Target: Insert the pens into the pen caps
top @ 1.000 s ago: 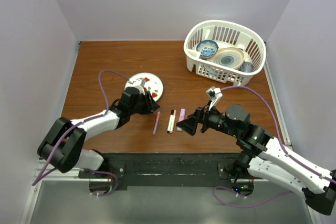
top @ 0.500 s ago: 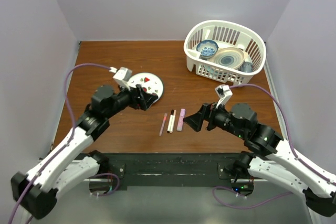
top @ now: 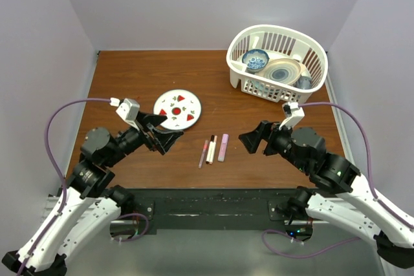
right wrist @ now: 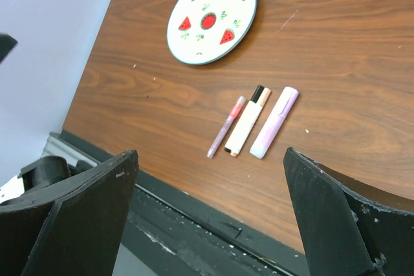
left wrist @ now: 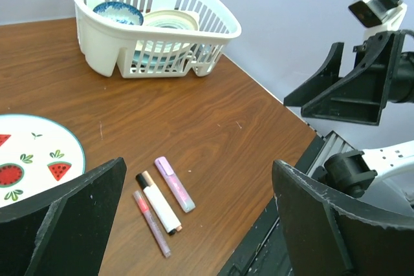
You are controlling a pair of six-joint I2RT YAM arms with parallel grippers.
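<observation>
Step reads as standing clear, capping apparently done: best keep left fingers (left wrist: 71, 218) and right fingers (right wrist: 343, 211) high and wide of the row, so no pen gets nudged or rolls. Both pairs splayed fully apart, empty, touching nothing, raised off the worktop (top: 129, 75). Between and below them the four pens (top: 211, 149) lie side by side, caps (left wrist: 141, 178) seemingly seated on their ends, no loose one visible; joints too small to confirm.

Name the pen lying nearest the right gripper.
The thick pale pink pen, at the row's right end toward the right gripper; the two white pens lie mid-row, the thin reddish pen farthest off.
</observation>
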